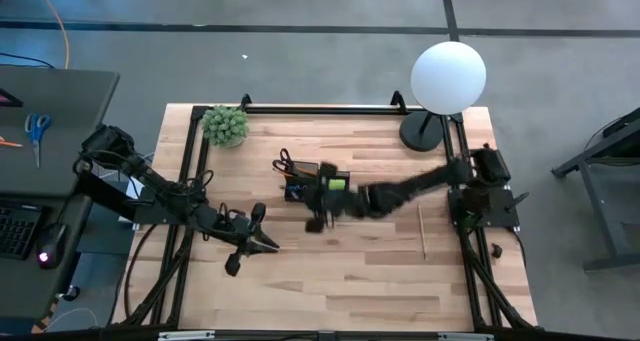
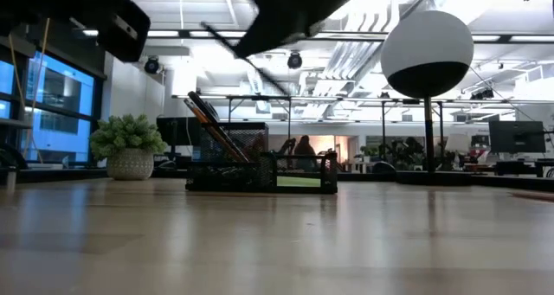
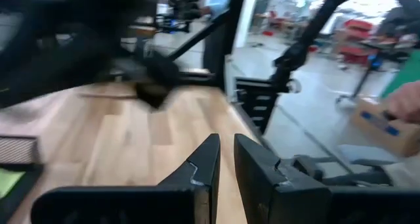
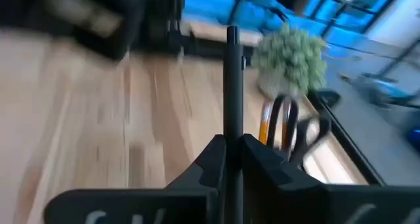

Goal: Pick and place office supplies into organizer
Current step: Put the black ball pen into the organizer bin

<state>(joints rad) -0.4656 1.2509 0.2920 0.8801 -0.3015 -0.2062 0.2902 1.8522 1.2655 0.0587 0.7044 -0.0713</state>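
**Fingers pinching a pen above the organizer — easy to miss the slot**

The fingers of the right gripper [image 4: 233, 148] are closed tight on a thin dark pen [image 4: 231, 73], which sticks out straight ahead of them. From the high view that gripper hangs over the small black mesh organizer [image 1: 318, 184] in the middle of the light wooden worktop [image 1: 350, 271], where the black-handled scissors [image 4: 289, 129] and an orange pencil already stand. If the pen tilts or slips in that narrow pinch, I'd expect it to catch the rim or the scissors and fall outside. The left gripper [image 1: 262, 243] waits near the front, fingers barely apart, holding nothing. A thin wooden pencil [image 1: 422, 231] lies loose to the right.
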